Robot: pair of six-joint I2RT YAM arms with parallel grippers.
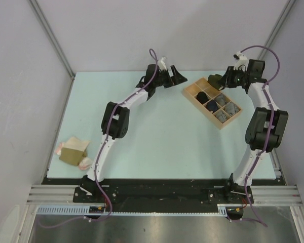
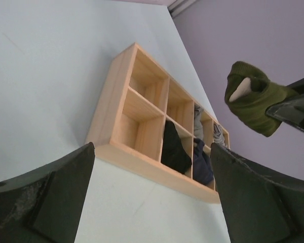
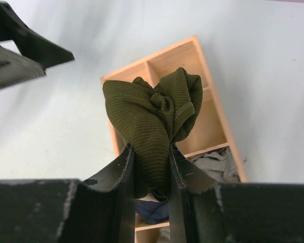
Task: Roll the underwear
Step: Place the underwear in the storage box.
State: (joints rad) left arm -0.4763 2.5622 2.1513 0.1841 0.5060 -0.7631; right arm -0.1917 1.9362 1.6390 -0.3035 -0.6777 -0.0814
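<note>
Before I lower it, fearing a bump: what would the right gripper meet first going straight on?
Likely the tray, at its empty end compartments. The olive underwear held in the right gripper would touch first. Depth is unclear.

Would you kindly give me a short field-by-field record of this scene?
Left gripper: open, empty, beside the wooden tray
Right gripper: fingers shut on olive green underwear, above the tray's far end
Tray contents: black, navy and grey garments in some compartments; others empty
Loose pile: beige, olive and pink garments on the table, left side
</note>
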